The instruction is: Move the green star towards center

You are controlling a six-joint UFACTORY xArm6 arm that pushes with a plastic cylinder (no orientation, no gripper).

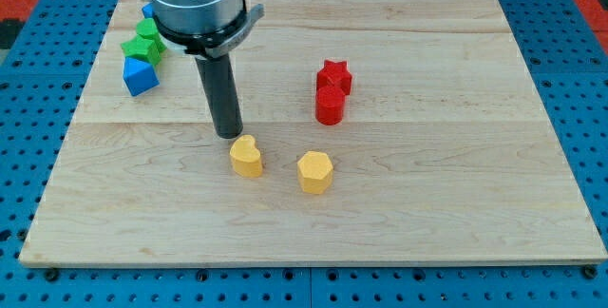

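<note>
The green star (144, 40) sits near the board's top left corner, touching a blue block (140, 76) just below it. Another blue piece (147, 10) peeks out above the star, mostly hidden by the arm. My tip (229, 134) rests on the board left of the middle, well to the right of and below the green star. It stands just above the yellow heart (246, 156), close to it.
A yellow hexagon (314, 171) lies right of the yellow heart. A red star (334, 75) and a red cylinder (330, 105) stand together right of the middle. The wooden board (475, 203) lies on a blue pegboard.
</note>
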